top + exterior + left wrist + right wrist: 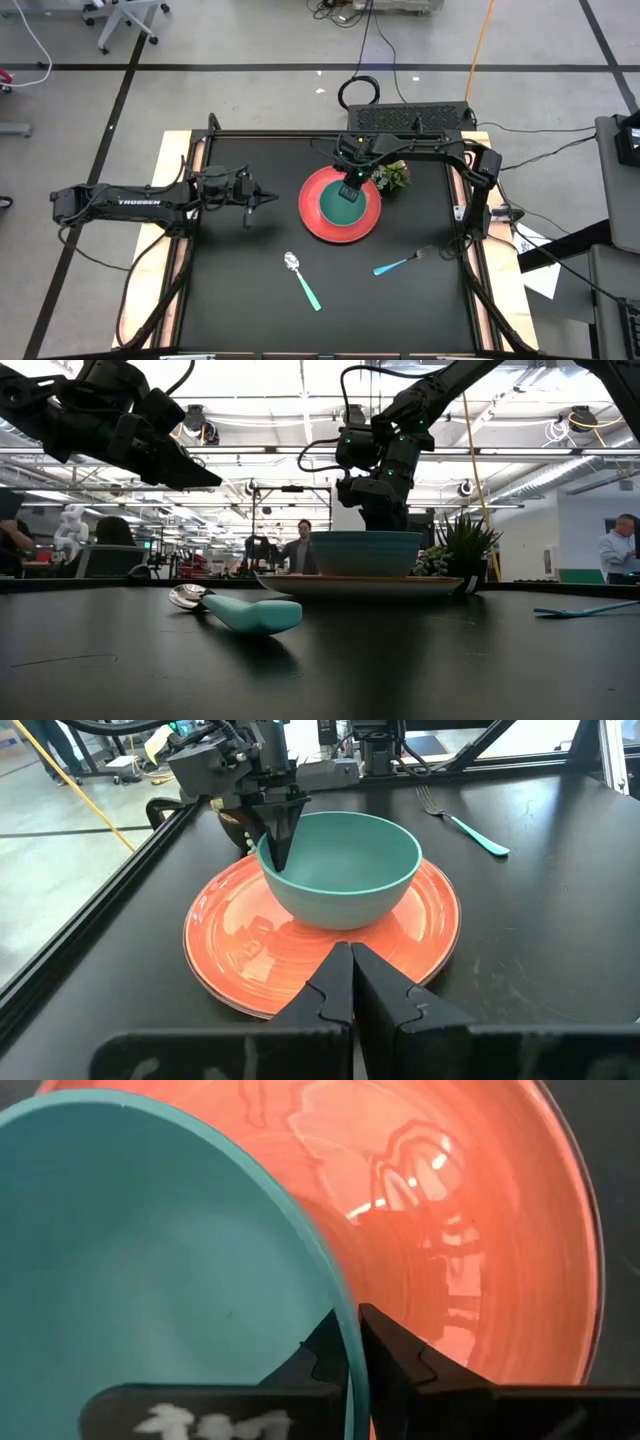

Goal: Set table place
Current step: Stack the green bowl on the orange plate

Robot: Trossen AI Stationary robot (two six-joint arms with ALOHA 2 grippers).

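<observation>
Place setting partly built. The red plate [316,222] lies flat on the table [240,300], slightly toward 1 o'clock from the table's middle in the high view. The teal bowl [338,209] already stands upright on the plate, roughly centred.

Right end effector [351,188] is at the bowl's 12 o'clock edge; in the right wrist view its fingers [395,1355] straddle the rim, one inside, one outside, close against it. Grasping the bowl rim, grip looks light; I judge a release is near, but cannot confirm.

Left end effector [268,198] hovers above the table at 9 o'clock of the plate, well apart from it, clenched on nothing.

Still loose: teal-handled spoon [303,280] at about 7 o'clock of the plate, teal-handled fork [398,264] at about 4 o'clock, both lying askew. A small potted plant [392,175] sits just beside the plate at 2 o'clock.

Judgement: dishes done; cutlery placement remains, probably over half complete.
</observation>
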